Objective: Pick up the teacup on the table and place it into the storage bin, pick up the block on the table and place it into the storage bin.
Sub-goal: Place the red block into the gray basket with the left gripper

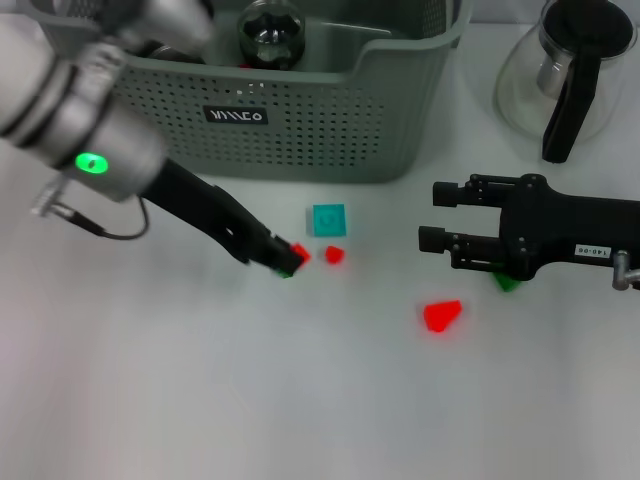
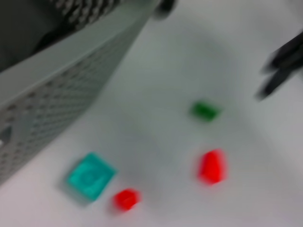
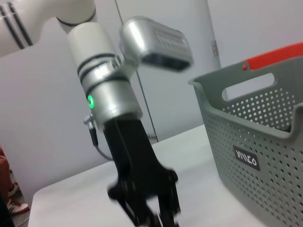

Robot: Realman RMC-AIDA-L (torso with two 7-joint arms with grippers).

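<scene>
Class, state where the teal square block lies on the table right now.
In the head view, the teal block lies just in front of the storage bin, near the middle, with a small red block beside it.

The left arm [image 1: 75, 110] is built of silver-grey cylindrical segments with dark rings at the joints, a small green light glowing at about 6 o'clock on its wrist housing, and a thin grey cable looping out beside that light. From the wrist a black, tapering left gripper [image 1: 283, 257] body extends, and in the right wrist view the upper links look white with black bands. The right gripper [image 1: 436, 215] is all black and blocky, with two parallel fingers [image 1: 452, 192] and a small white label with dark print on its body.
</scene>
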